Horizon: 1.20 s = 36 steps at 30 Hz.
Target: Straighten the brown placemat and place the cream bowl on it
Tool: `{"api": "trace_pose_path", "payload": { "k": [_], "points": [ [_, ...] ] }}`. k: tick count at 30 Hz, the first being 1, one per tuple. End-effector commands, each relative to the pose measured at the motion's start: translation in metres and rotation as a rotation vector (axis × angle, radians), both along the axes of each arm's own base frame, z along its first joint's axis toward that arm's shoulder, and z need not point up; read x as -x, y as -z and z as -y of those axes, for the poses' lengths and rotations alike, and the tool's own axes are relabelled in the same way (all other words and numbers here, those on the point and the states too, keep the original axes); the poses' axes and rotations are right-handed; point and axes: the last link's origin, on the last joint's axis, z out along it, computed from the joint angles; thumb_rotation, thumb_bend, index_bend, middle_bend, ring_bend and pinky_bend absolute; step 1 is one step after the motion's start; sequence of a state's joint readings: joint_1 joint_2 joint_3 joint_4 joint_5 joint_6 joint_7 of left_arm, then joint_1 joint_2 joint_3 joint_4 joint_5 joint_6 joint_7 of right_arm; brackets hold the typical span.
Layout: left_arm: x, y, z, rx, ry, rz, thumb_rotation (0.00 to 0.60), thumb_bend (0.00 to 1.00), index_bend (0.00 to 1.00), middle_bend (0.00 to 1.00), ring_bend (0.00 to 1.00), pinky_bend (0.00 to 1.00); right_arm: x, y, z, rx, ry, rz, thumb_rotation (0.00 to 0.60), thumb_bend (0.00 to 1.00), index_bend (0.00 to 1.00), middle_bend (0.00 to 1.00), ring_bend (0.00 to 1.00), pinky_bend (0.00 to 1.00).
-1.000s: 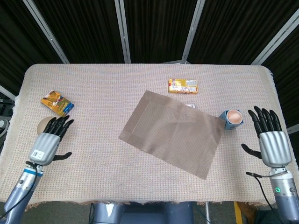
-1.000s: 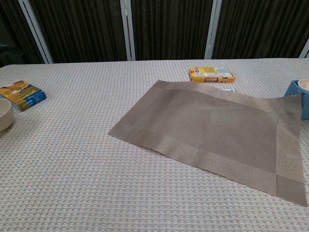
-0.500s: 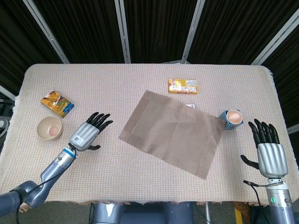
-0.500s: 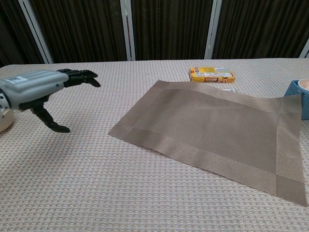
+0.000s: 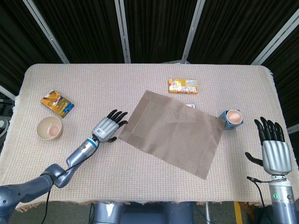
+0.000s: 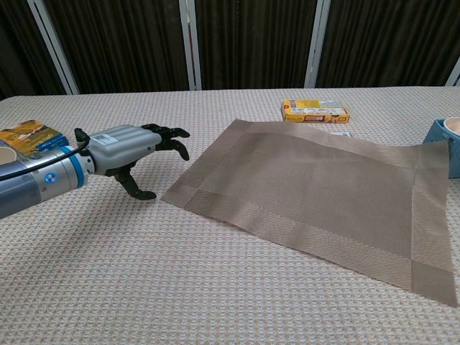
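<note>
The brown placemat (image 5: 172,132) (image 6: 316,195) lies skewed in the middle of the table, its left corner pointing toward my left hand. My left hand (image 5: 110,126) (image 6: 133,148) hovers open, fingers spread, just left of that corner without touching it. The cream bowl (image 5: 49,128) sits far left; in the chest view only its rim (image 6: 6,154) shows behind my forearm. My right hand (image 5: 273,147) is open, fingers up, over the table near its right edge, and shows only in the head view.
A yellow box (image 5: 182,86) (image 6: 315,111) lies behind the placemat. A blue cup (image 5: 232,118) (image 6: 448,144) stands at the mat's right corner. A colourful packet (image 5: 57,103) (image 6: 29,135) lies at the far left, behind the bowl.
My left hand has swept right from over the bowl to the placemat's left corner, uncovering the bowl. My right hand has drawn back toward the front and a little right.
</note>
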<state>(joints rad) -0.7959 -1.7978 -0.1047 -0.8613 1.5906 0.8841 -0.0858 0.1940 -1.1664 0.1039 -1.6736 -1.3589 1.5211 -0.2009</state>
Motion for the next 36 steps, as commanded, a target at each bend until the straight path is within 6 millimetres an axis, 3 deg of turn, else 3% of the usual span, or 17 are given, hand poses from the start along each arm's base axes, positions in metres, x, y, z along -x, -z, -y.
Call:
{"api": "trace_pose_path", "payload": {
  "k": [1,15,20,27,36],
  "points": [
    [-0.003,0.009,-0.002,0.017,0.012,0.0,0.6,0.24,0.23,0.0,0.0,0.0,0.0,-0.001,0.0,0.005,0.0,0.0,0.6,0.0,0.0,0.0,0.0,0.0],
    [0.0,0.018,0.0,0.031,0.031,-0.002,0.6,0.25,0.25,0.0,0.0,0.0,0.0,-0.005,-0.001,0.018,-0.006,0.012,0.6,0.0,0.0,0.0,0.0,0.0],
    [-0.001,0.023,0.001,0.034,0.03,-0.009,0.6,0.33,0.26,0.0,0.0,0.0,0.0,-0.006,-0.001,0.019,-0.008,0.016,0.6,0.0,0.0,0.0,0.0,0.0],
    [-0.006,0.025,0.002,0.032,0.032,0.013,0.6,0.44,0.35,0.0,0.0,0.0,-0.001,-0.006,-0.001,0.019,-0.013,0.018,0.6,0.0,0.0,0.0,0.0,0.0],
    [-0.013,0.031,0.002,0.03,0.018,0.045,0.6,0.45,0.48,0.0,0.0,0.0,-0.003,-0.008,-0.002,0.025,-0.02,0.026,0.6,0.0,0.0,0.0,0.0,0.0]
  ]
}}
